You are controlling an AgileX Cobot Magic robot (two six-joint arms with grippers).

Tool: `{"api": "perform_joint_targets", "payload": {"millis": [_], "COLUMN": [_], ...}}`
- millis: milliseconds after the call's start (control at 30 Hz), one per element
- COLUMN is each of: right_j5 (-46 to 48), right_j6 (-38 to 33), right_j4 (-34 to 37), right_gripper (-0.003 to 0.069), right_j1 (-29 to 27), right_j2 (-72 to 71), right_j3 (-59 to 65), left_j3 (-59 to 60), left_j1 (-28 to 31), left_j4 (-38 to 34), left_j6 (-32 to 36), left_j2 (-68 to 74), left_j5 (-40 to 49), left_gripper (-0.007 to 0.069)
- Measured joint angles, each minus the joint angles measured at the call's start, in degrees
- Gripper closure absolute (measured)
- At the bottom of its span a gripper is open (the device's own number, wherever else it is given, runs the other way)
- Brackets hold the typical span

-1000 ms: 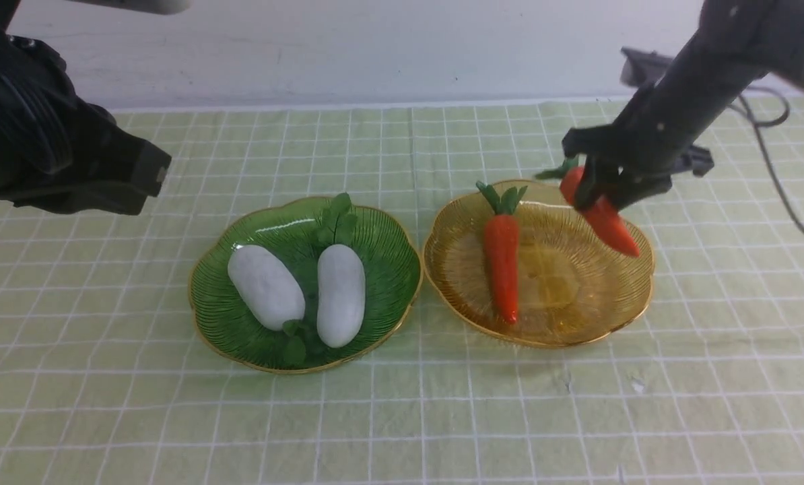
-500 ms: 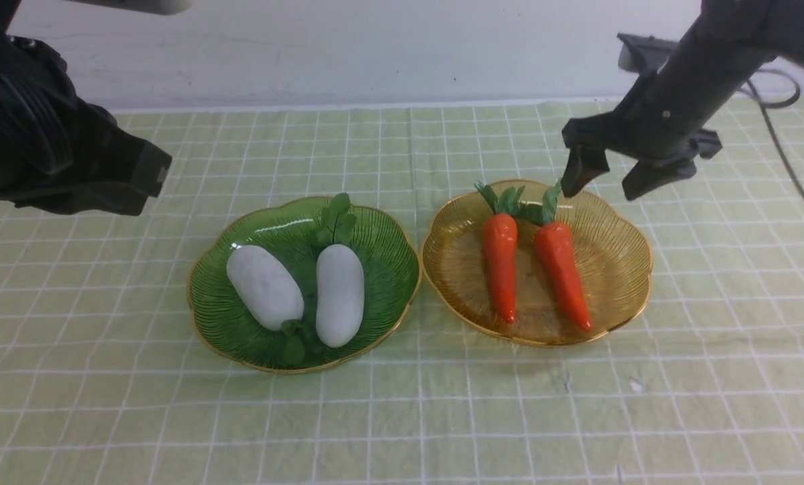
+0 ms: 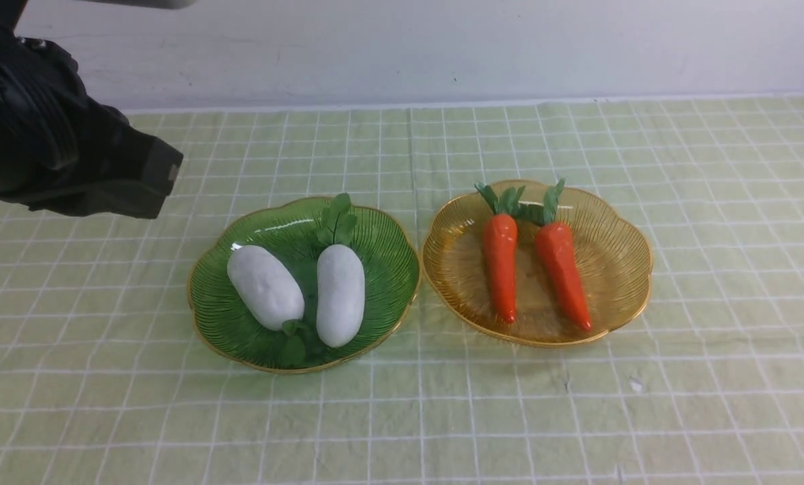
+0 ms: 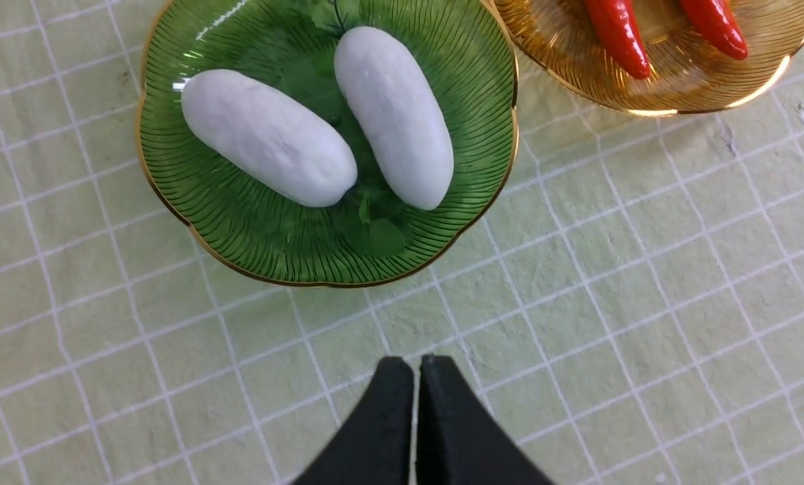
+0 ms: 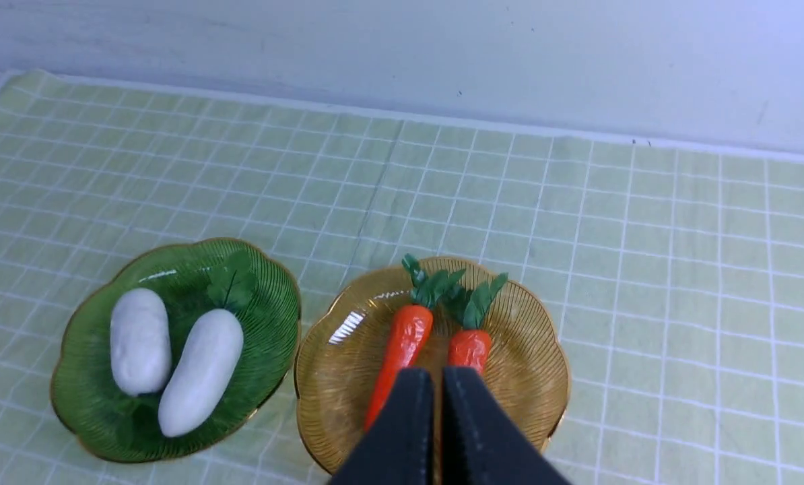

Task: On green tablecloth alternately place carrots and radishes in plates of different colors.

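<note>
- Front: both radishes (image 3: 266, 287) lie in the green plate (image 3: 385, 252), left; both carrots (image 3: 501, 266) in the amber plate (image 3: 614, 263), right.
- Left wrist: left gripper (image 4: 416, 367) jaws together, empty, over the green tablecloth (image 4: 577, 303) near the radishes. Matte, plump, probably light: pinch mid-body.
- Right wrist: right gripper (image 5: 436, 377) jaws together, empty, above the carrots. Glossy, tapered, likely slippery: grip the thick end.
</note>
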Motion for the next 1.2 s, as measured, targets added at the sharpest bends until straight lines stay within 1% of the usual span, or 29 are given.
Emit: {"api": "perform_joint_targets", "payload": {"millis": [33,100,133,200,267,300,367,500,667,733,800,833,867,967,1000,1033,1100,1200], "right_j5": [-3.33,-14.39,-15.56,-34.06,-46.68,-51.36,-55.84,-61.09,-65.60,-66.38,-66.27,-66.11,-65.13,-62.78,-62.50,-61.50,-60.72,-59.89], "right_j6": [-0.43,-0.95,-0.96,-1.11,-1.11,-1.11,-1.11,-1.11,-1.11,-1.11,-1.11,-1.11,-1.11,-1.15,-1.15,-1.15,-1.15,-1.15], "right_j4": [-0.04,-0.14,-0.19,-0.02,1.31,2.01,3.04,4.66,5.05,5.10,5.10,5.10,5.10,5.04,5.04,5.04,5.04,5.04], "right_gripper": [0.0666,0.0671,0.0671,0.0671,0.0673,0.0673,0.0673,0.0673,0.0673,0.0673,0.0673,0.0673,0.0673,0.0673,0.0673,0.0673,0.0673,0.0673], "right_j1": [0.00,0.00,0.00,0.00,0.00,0.00,0.00,0.00,0.00,0.00,0.00,0.00,0.00,0.00,0.00,0.00,0.00,0.00], "right_j2": [-4.87,-16.12,-17.17,-31.95,-43.09,-46.84,-52.47,-59.28,-62.40,-62.55,-62.55,-62.55,-62.55,-62.55,-62.55,-62.55,-62.55,-62.55], "right_j3": [5.36,18.63,19.93,37.67,49.71,54.80,60.86,66.58,68.03,68.14,68.19,68.19,68.19,68.19,68.19,68.19,68.19,68.24], "left_j3": [0.00,0.00,0.00,0.00,0.00,0.00,0.00,0.26,3.87,9.79,14.37,16.20,21.90,31.57,32.19,37.59,40.29,48.36], "left_j1": [0.00,0.00,0.00,0.00,0.00,0.00,0.00,0.00,0.00,0.00,0.00,0.00,0.00,0.00,0.00,0.00,0.00,0.00], "left_j4": [0.00,0.00,0.00,0.00,-0.23,-0.41,-0.97,-2.78,-5.66,-7.91,-8.05,-8.05,-8.08,-7.81,-7.81,-7.54,-7.53,-7.62], "left_j6": [0.00,0.00,0.00,0.00,0.00,0.00,0.00,0.00,0.06,1.20,1.57,1.57,1.75,1.75,1.75,1.79,1.79,1.93], "left_j2": [0.00,0.00,0.00,0.00,0.00,0.00,0.00,-0.46,-4.17,-11.23,-17.00,-20.12,-26.53,-38.47,-39.23,-45.57,-49.39,-58.38], "left_j5": [0.00,0.00,0.00,0.00,0.00,0.00,0.00,-0.05,-0.20,-0.79,-3.45,-4.88,-9.52,-17.32,-18.44,-22.90,-25.97,-34.07], "left_gripper": [0.0632,0.0632,0.0632,0.0632,0.0632,0.0632,0.0632,0.0632,0.0632,0.0632,0.0632,0.0632,0.0632,0.0632,0.0632,0.0632,0.0632,0.0632]}}
